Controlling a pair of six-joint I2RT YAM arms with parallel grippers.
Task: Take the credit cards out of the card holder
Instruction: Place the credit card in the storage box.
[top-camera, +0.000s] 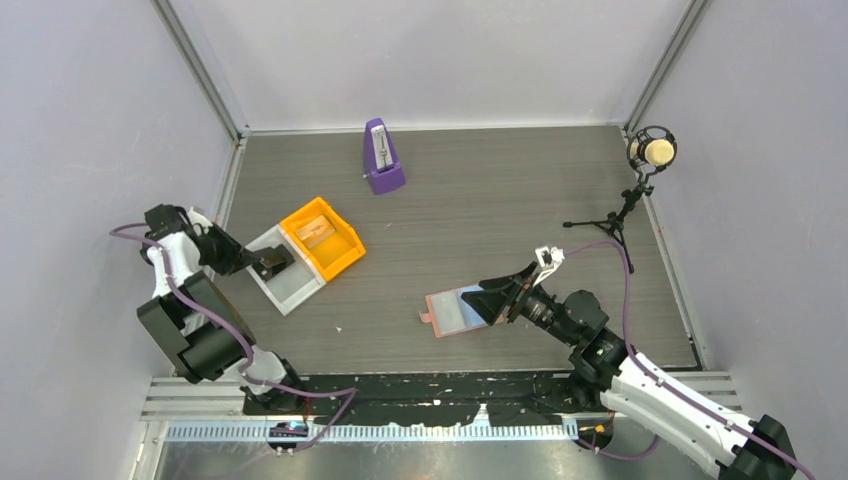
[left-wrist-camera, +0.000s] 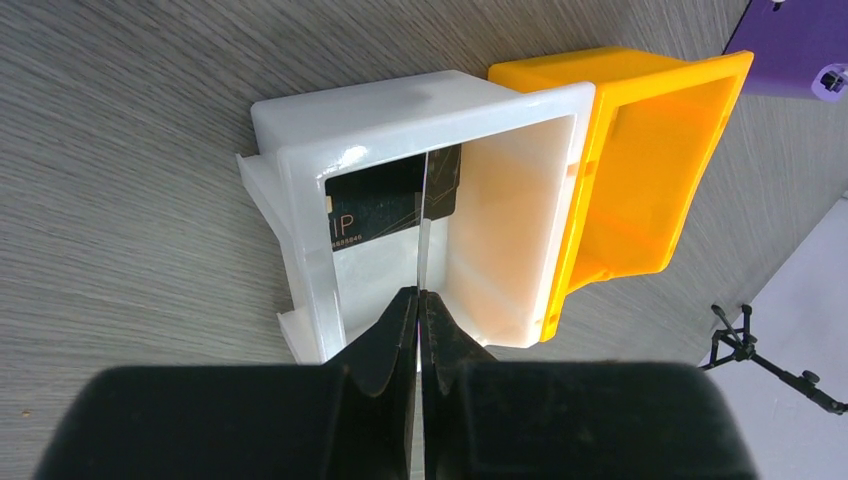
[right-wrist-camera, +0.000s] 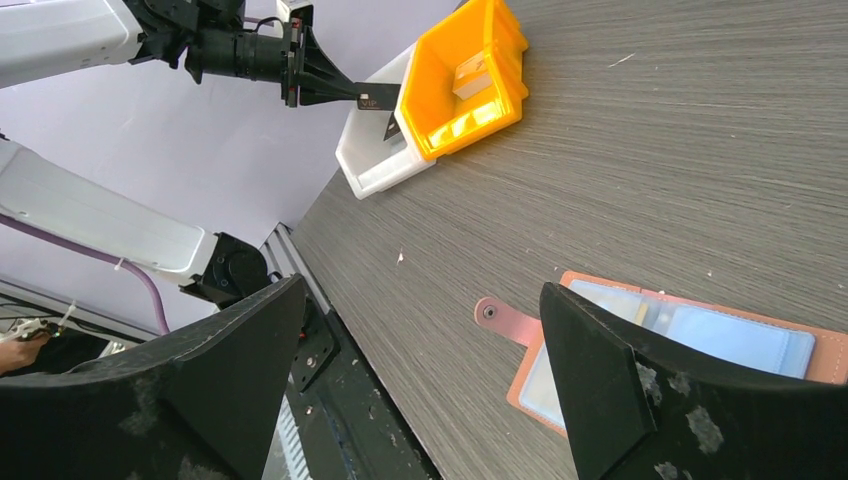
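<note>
**Card holder** (top-camera: 450, 310): small flat salmon-tan leather-like bifold wallet. It lies spread open on the grey wood-grain table (top-camera: 480, 200) with its blue-grey pocketed inner faces up. A small round-ended snap tab (right-wrist-camera: 503, 318) sticks out from one edge.

**Credit cards:** two thin, dark grey-black rectangles.
- **Held card** (left-wrist-camera: 423, 240): seen edge-on, pinched at one end between the closed fingers of the left gripper (left-wrist-camera: 418, 297), over the white plastic bin (left-wrist-camera: 300, 190).
- **Second card** (left-wrist-camera: 375, 205): inside that bin, with pale lettering showing.

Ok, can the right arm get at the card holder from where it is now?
Probably yes. The right gripper stands open well above the card holder, which lies spread open on the table, and nothing sits between them or on top of it.
</note>
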